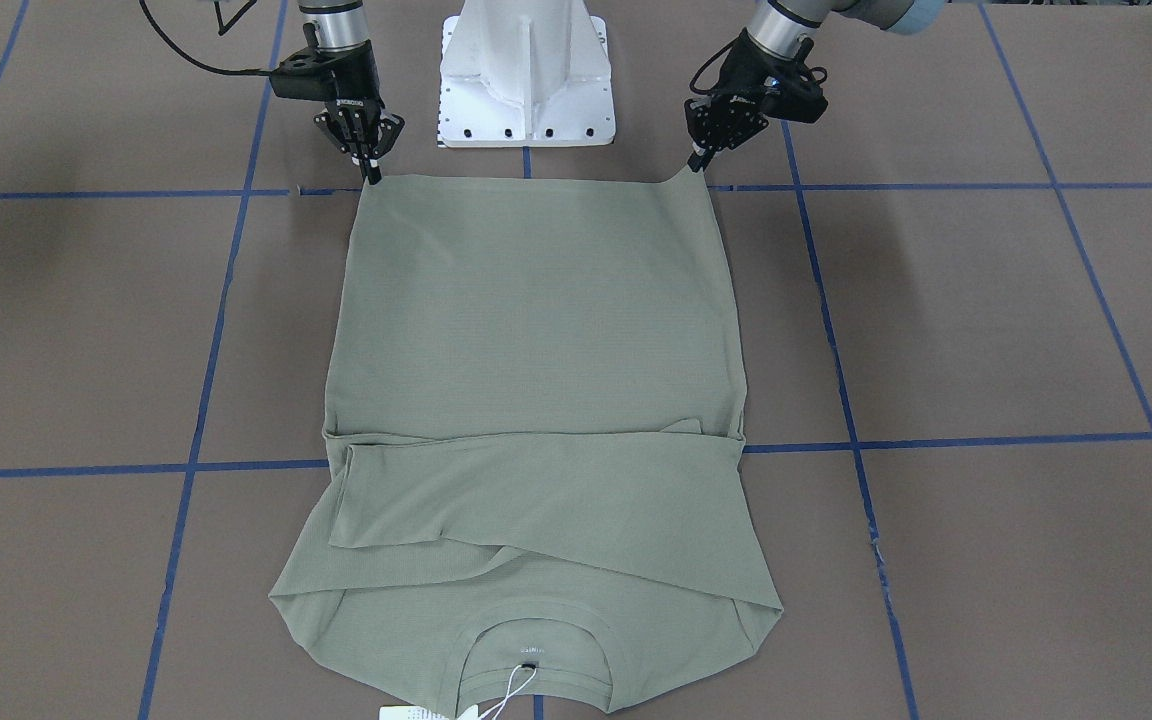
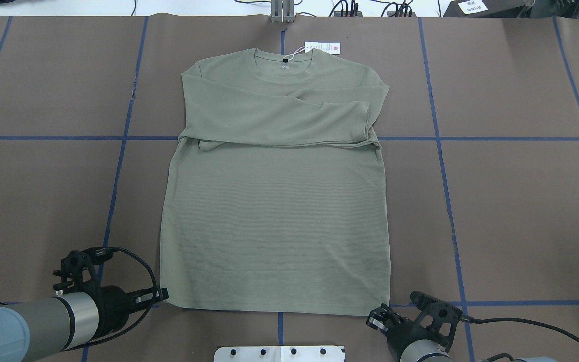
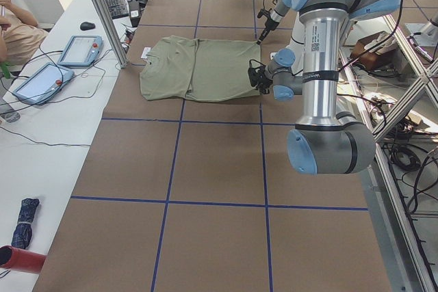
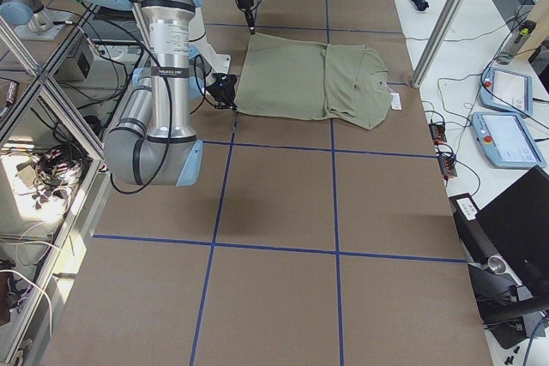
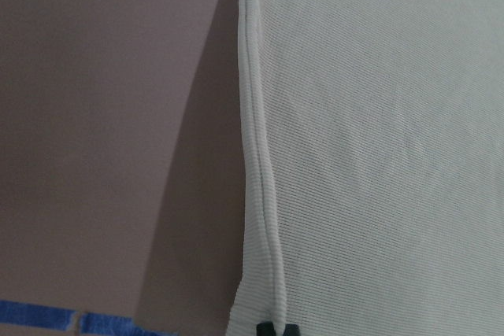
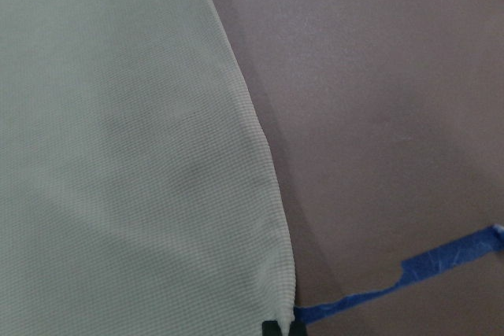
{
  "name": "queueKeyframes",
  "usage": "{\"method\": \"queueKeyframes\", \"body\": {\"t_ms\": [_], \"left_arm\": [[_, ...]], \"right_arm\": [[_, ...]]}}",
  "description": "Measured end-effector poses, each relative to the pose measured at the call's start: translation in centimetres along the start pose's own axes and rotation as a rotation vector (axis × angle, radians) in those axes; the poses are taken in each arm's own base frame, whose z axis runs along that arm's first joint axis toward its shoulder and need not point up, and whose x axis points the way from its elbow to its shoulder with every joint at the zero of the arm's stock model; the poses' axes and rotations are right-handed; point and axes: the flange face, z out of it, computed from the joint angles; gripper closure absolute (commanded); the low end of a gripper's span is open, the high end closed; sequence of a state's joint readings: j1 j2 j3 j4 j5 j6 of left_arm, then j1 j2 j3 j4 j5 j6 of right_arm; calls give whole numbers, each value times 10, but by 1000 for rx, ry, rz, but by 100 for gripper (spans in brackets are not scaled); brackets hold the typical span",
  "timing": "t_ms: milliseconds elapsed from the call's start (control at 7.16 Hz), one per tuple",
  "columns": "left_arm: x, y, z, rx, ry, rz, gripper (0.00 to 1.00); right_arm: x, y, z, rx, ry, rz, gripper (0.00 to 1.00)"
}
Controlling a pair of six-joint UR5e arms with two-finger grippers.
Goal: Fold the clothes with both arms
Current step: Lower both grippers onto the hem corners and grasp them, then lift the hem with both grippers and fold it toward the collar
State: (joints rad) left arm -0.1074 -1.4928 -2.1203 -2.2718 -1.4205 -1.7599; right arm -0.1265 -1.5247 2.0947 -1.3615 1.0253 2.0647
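Observation:
The sage-green shirt (image 2: 274,216) lies flat on the table, both sleeves folded across the chest, collar and white hang tag (image 2: 322,47) at the far end. Its hem runs along the edge nearest the robot. My left gripper (image 1: 699,162) is shut on one hem corner, which is pulled up slightly into a peak. My right gripper (image 1: 373,177) is shut on the other hem corner, low at the table. In the left wrist view the side edge (image 5: 264,218) runs down into the fingertips. The right wrist view shows the corner (image 6: 276,281) doing the same.
The white pedestal base (image 1: 526,80) stands between the two arms just behind the hem. Blue tape lines (image 2: 445,201) cross the brown table cover. Tablets (image 3: 79,49) and cables lie on a side desk beyond the collar end.

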Motion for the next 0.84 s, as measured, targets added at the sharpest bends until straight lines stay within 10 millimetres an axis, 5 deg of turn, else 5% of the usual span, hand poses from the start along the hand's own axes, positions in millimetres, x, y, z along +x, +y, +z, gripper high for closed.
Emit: {"method": "queueKeyframes", "body": {"t_ms": [279, 419, 698, 838], "left_arm": [[15, 0, -23, -17, 33, -4, 100], [35, 2, -56, -51, 45, -6, 100], [81, 8, -158, -179, 50, -4, 100], [96, 4, -205, -237, 66, -6, 100]], "right_arm": [[-5, -22, -33, -15, -6, 5, 100], [-11, -37, -70, -44, 16, -5, 100], [-25, -76, -173, -164, 59, -19, 100], [-28, -96, -204, -212, 70, -5, 100]]}}
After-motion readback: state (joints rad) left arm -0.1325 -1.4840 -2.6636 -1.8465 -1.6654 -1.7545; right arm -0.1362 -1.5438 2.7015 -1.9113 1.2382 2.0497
